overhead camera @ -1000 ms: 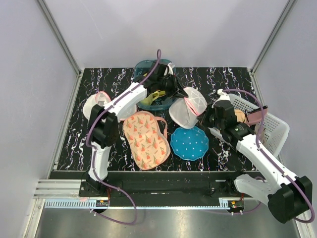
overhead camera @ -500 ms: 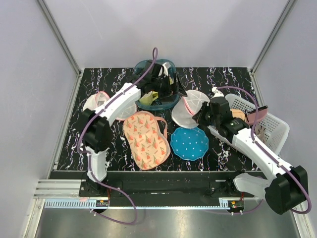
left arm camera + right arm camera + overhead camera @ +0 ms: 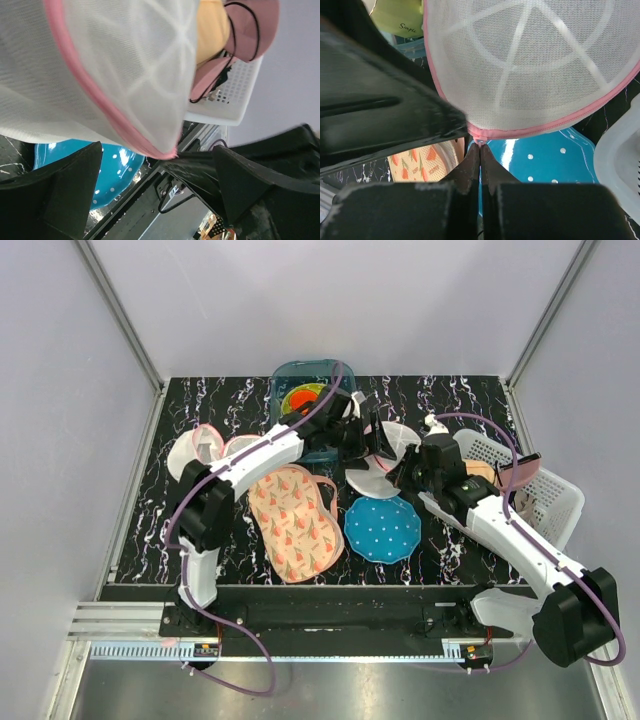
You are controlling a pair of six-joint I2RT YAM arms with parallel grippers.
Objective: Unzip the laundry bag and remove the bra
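The laundry bag [image 3: 398, 437], white mesh with pink zip trim, is held up above the table at centre right. My right gripper [image 3: 403, 472] is shut on its small zip pull [image 3: 480, 142] at the bag's lower edge [image 3: 530, 65]. Just left of the bag, my left gripper [image 3: 372, 443] is open. In the left wrist view its two black fingers [image 3: 55, 200] stand wide apart under the mesh [image 3: 100, 75], and the pink trim hangs between them untouched. The bra is hidden. The teal bin [image 3: 283, 377] shows only an orange-red and yellow-green bundle.
A blue white-dotted mat [image 3: 382, 528] lies under the bag, and a pink floral fabric piece [image 3: 292, 520] lies left of it. A white basket [image 3: 545, 502] with peach and pink cloth stands at the right. More white mesh [image 3: 195, 452] lies at the left.
My left gripper opened at the laundry bag and moved a little toward the front. My right gripper stayed shut and shifted the bag slightly left.
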